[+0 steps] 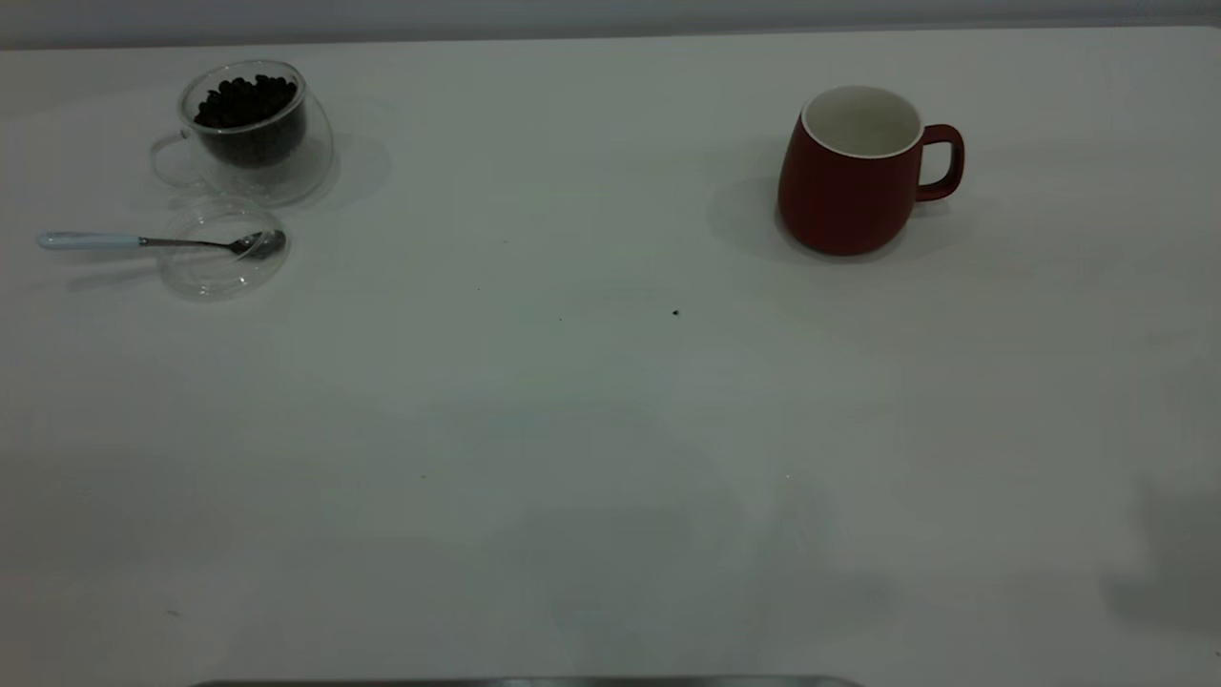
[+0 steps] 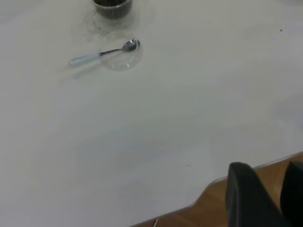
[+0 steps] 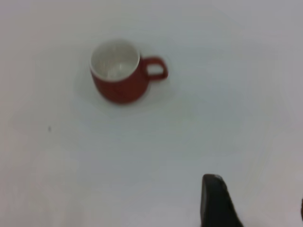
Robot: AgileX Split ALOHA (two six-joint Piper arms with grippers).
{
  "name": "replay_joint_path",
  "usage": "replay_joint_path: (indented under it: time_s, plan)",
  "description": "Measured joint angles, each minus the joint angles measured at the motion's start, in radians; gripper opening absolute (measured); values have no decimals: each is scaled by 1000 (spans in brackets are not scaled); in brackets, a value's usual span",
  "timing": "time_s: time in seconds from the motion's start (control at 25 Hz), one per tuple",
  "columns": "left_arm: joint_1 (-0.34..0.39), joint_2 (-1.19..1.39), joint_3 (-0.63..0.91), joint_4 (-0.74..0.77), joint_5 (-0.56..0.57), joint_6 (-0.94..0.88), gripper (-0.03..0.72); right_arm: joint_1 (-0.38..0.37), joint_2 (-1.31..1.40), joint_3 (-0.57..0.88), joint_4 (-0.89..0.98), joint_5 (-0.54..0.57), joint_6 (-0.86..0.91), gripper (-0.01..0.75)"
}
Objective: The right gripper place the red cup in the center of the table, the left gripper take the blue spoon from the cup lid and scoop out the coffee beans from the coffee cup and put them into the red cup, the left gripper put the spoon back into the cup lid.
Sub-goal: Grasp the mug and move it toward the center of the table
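The red cup (image 1: 854, 176) stands upright and empty at the far right of the table (image 1: 610, 429), handle pointing right; it also shows in the right wrist view (image 3: 118, 75). At the far left, the coffee cup (image 1: 256, 129) holds coffee beans (image 1: 246, 100). Just in front lies the cup lid (image 1: 221, 262) with the blue spoon (image 1: 143, 240) resting across it, bowl inside, handle pointing left. The spoon (image 2: 102, 53) and lid (image 2: 122, 59) also appear in the left wrist view. My left gripper (image 2: 272, 182) hangs open over the table's edge, far from the spoon. My right gripper (image 3: 258, 198) is open, well short of the red cup.
A small dark speck (image 1: 675, 312) lies near the table's middle. A wooden surface (image 2: 208, 210) shows beyond the table's edge in the left wrist view. Neither arm appears in the exterior view; a dark shadow (image 1: 1169, 563) falls at the near right.
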Motion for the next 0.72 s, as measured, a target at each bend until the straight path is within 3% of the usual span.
replay_joint_path:
  time_s: [0.44, 0.72]
  plan:
    - [0, 0, 0, 0, 0, 0, 236, 0, 501, -314, 25, -78, -198, 457]
    - [0, 0, 0, 0, 0, 0, 236, 0, 862, -596, 24, -19, -401, 457]
